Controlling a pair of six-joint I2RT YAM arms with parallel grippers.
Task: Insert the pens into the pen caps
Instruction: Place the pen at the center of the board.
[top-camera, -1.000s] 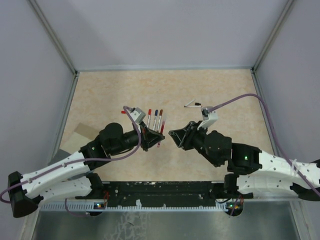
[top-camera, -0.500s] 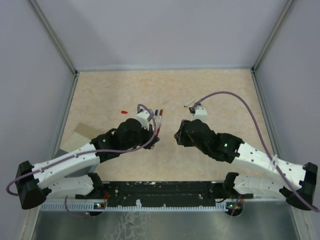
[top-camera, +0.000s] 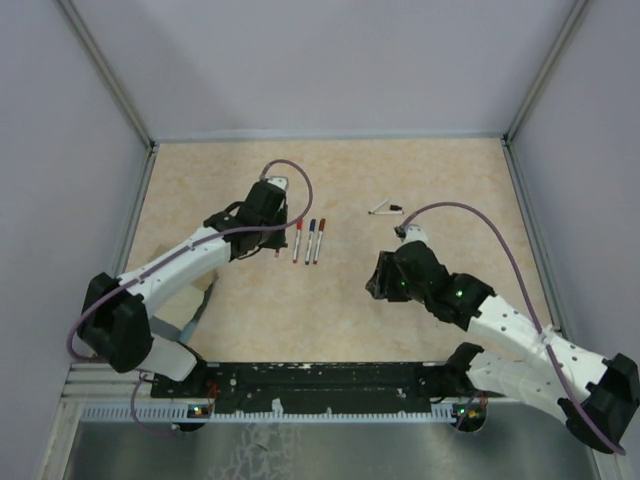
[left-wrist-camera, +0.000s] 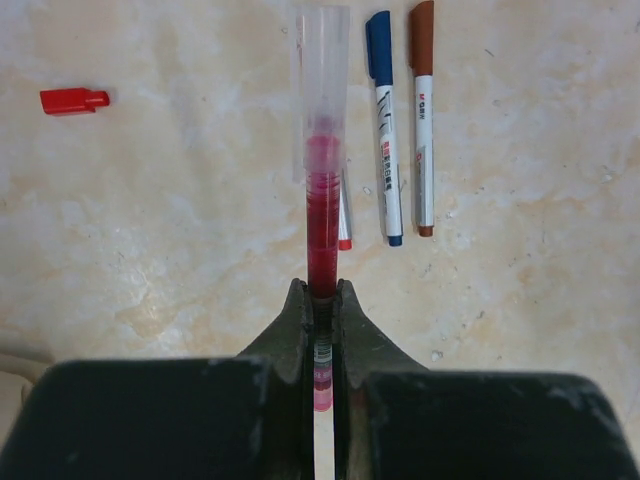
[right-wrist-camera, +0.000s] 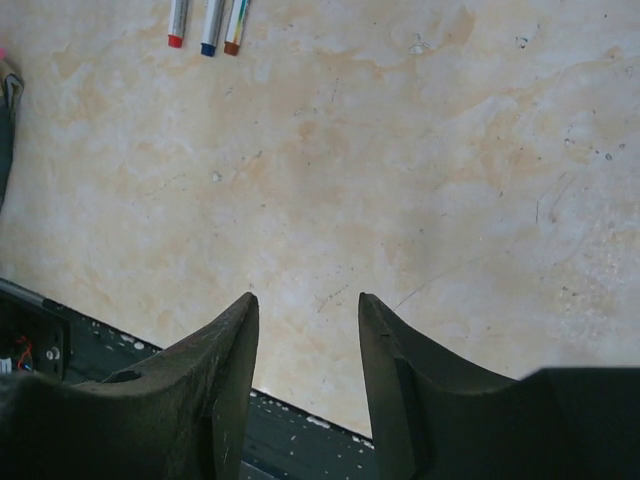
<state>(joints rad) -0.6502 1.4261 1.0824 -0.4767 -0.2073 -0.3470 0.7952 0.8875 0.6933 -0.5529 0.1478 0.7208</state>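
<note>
My left gripper (left-wrist-camera: 322, 300) is shut on a pen (left-wrist-camera: 322, 190) with a red near part and a pale barrel pointing away, held above the table. In the top view it (top-camera: 271, 236) is just left of three pens lying side by side: red (top-camera: 297, 241), blue (top-camera: 309, 240), dark red (top-camera: 319, 240). The blue pen (left-wrist-camera: 384, 130) and the dark-red pen (left-wrist-camera: 422, 120) lie to the right of the held pen; the red one is mostly hidden under it. A loose red cap (left-wrist-camera: 72, 100) lies at the far left. My right gripper (right-wrist-camera: 305, 305) is open and empty over bare table.
A fourth pen with a black end (top-camera: 386, 209) lies apart, beyond the right arm. The ends of the three pens show at the top left of the right wrist view (right-wrist-camera: 208, 40). The black base rail (right-wrist-camera: 60, 340) runs along the near table edge. Grey walls enclose the tabletop.
My left arm has swung away and to the left with the pen in it, uncovering the three pens. My right gripper has drawn back a little toward the near edge.
</note>
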